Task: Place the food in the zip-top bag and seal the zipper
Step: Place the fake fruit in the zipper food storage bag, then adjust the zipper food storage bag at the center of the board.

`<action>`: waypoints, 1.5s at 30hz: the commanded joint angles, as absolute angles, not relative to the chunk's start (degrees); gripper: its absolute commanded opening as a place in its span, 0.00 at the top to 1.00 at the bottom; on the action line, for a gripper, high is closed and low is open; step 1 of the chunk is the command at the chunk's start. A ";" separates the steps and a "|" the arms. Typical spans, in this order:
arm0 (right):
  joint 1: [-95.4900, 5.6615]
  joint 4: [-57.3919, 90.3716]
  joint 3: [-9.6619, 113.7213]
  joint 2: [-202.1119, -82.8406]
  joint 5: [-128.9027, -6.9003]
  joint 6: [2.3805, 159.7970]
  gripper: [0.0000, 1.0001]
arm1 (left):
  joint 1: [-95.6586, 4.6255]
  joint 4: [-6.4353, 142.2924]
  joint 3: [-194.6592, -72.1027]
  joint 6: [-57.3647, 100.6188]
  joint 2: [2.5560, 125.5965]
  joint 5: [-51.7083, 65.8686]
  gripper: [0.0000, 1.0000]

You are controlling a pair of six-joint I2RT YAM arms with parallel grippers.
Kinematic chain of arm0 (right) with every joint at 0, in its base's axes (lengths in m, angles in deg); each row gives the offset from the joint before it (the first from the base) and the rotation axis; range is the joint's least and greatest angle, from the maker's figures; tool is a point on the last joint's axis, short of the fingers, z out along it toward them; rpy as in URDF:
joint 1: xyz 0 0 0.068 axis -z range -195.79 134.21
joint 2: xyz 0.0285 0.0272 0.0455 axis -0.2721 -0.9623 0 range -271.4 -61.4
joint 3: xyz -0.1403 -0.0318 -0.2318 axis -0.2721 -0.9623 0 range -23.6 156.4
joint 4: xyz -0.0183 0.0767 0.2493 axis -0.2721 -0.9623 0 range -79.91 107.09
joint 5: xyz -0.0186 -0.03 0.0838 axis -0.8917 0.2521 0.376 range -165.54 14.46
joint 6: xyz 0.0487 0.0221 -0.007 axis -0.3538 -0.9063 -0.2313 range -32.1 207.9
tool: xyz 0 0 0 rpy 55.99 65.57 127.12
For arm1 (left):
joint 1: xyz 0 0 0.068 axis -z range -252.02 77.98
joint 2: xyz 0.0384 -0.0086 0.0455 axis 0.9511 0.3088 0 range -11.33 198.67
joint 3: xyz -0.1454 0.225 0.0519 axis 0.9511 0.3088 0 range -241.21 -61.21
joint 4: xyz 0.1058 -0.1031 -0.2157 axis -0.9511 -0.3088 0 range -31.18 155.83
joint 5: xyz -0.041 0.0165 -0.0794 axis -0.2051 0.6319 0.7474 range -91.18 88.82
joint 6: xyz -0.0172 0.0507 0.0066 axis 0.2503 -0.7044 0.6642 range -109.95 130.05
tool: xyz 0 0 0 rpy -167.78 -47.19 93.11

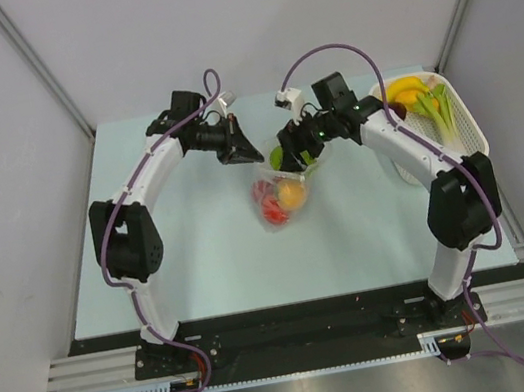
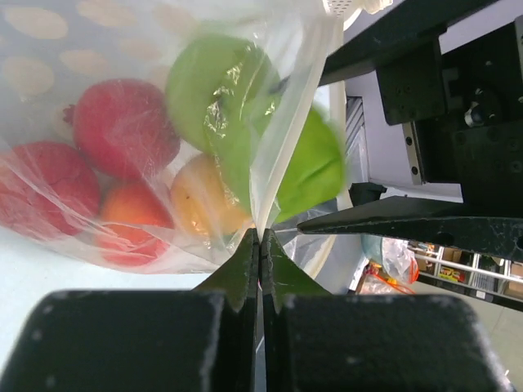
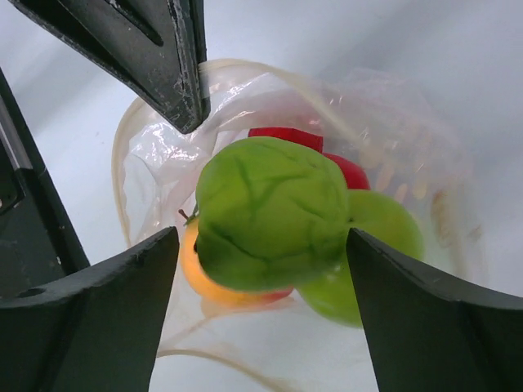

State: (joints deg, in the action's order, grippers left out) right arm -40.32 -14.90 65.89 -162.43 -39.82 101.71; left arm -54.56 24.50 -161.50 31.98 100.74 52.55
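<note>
My left pincer [image 2: 259, 245] pinches the flimsy, slippery zip-top bag [image 2: 282, 57] by its rim. My right pincer [image 3: 261, 241] gapes around a light, glossy green fruit [image 3: 270, 204] at the bag's mouth.

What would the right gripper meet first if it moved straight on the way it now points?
Probably the wrinkled green fruit between the right gripper's open jaws, at the zip-top bag's mouth; depth is unclear.

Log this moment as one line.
left claw: shut on zip-top bag edge | right claw: open, flanking green fruit at bag mouth | bag: unsealed
</note>
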 commanded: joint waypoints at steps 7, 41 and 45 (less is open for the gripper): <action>-27.24 -22.82 77.38 -160.98 -35.28 95.03 0.06 | -54.44 24.78 -162.46 29.82 96.78 52.61 1.00; -35.65 -32.56 82.65 -161.32 -25.17 95.09 1.00 | -52.15 13.17 -160.28 24.01 87.29 51.21 1.00; -36.18 -37.49 84.24 -164.84 -32.63 104.67 1.00 | -51.63 16.95 -152.55 30.59 86.23 48.57 0.98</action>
